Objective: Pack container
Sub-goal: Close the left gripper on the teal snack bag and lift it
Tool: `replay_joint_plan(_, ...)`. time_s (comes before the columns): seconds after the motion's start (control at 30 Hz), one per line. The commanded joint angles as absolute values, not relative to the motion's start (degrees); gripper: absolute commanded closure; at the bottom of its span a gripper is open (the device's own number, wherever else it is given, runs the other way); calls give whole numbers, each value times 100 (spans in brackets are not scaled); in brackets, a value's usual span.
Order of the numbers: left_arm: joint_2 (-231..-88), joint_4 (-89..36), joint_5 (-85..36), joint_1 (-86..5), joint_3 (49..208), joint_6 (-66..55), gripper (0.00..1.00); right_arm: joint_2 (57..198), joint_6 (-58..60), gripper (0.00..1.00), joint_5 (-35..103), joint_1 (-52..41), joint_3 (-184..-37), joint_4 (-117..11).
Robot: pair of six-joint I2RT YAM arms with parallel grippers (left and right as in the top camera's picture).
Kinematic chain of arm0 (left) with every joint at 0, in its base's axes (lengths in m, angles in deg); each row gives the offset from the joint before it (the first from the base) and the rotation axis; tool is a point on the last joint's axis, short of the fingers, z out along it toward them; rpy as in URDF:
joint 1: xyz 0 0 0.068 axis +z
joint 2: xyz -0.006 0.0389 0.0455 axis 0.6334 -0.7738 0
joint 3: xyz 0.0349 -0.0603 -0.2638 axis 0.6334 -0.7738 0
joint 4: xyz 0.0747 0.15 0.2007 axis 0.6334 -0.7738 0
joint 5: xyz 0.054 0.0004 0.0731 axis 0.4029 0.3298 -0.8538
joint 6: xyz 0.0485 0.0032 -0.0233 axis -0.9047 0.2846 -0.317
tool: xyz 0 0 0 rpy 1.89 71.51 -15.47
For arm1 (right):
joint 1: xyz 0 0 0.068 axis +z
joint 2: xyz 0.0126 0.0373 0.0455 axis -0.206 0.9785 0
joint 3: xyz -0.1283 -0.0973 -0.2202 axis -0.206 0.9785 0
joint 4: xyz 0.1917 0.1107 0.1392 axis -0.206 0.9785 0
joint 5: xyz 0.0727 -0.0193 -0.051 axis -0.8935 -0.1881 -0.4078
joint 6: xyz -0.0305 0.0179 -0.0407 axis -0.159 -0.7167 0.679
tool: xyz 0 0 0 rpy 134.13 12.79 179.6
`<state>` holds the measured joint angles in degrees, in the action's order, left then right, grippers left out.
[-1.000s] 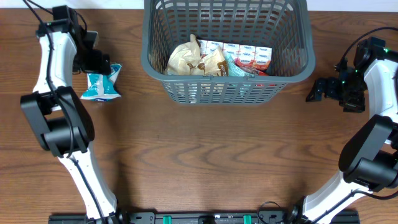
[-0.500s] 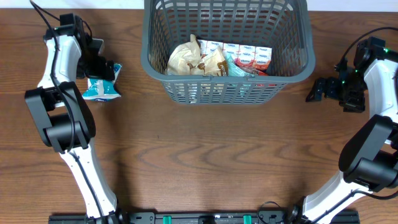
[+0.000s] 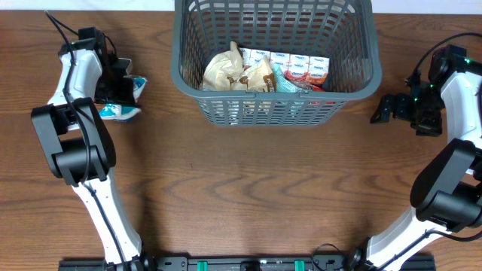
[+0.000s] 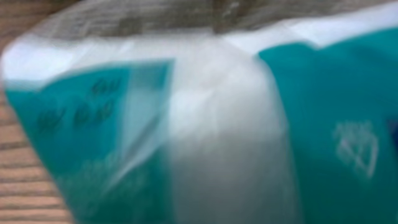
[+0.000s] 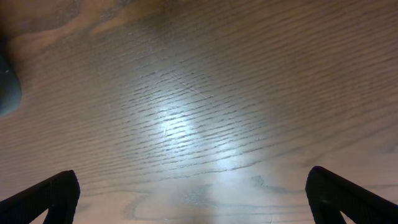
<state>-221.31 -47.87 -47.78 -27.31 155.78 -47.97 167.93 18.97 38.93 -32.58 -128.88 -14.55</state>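
The container (image 3: 263, 109) is a large dark grey lattice basket at the top middle of the table, with several snack packets (image 3: 233, 71) and small cartons (image 3: 297, 68) lying in it. To its left a teal and white snack packet (image 3: 113, 111) lies on the wood. My left gripper (image 3: 119, 84) is down on top of this packet. The teal packet (image 4: 311, 93) fills the blurred left wrist view and hides the fingers, so the jaws' stand does not show. Right of the basket, my right gripper (image 3: 382, 109) hangs open over bare wood (image 5: 186, 124), its dark fingertips (image 5: 53, 193) far apart.
The brown wooden table (image 3: 248, 196) stretches in front of the basket. Both arm bases stand at the near edge, left (image 3: 113, 241) and right (image 3: 399, 241). A grey corner (image 5: 7, 90) shows at the left edge of the right wrist view.
My left gripper has dropped lower onto the teal packet and covers more of it; the packet looks bunched and shifted slightly. The right arm has stayed still.
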Motion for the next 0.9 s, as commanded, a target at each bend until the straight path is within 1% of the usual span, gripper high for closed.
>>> replay_joint_plan(0.0, -22229, -4798, -4837, -2727, 15439, -4858, 69, 16828, 1973, 1, 3912, -3210, -12873, -1422)
replay_joint_plan(0.23, -22227, -4803, -4837, -2727, 15441, -4712, 70, 16828, 1971, 1, 3912, -3210, -12873, -1378)
replay_joint_plan(0.37, -22185, -4848, -4835, -2727, 15447, -4688, 81, 16828, 1971, 1, 3912, -3210, -12873, -1363)
replay_joint_plan(0.4, -22150, -4870, -4835, -2729, 15449, -4688, 87, 16828, 1973, 1, 3912, -3210, -12873, -1365)
replay_joint_plan(0.43, -22107, -4872, -4835, -2734, 15452, -4688, 89, 16828, 1973, 1, 3914, -3210, -12873, -1367)
replay_joint_plan(0.7, -21213, -4787, -4835, -2863, 15452, -4692, 90, 16828, 1973, 1, 3914, -3210, -12873, -1448)
replay_joint_plan(0.73, -21064, -4781, -4835, -2884, 15452, -4692, 94, 16828, 1976, 1, 3914, -3210, -12873, -1459)
replay_joint_plan(0.77, -20926, -4774, -4835, -2913, 15452, -4692, 95, 16828, 1976, 1, 3914, -3210, -12873, -1474)
replay_joint_plan(0.87, -20402, -4737, -4837, -3018, 15452, -4692, 94, 16828, 2017, 1, 3914, -3212, -12873, -1523)
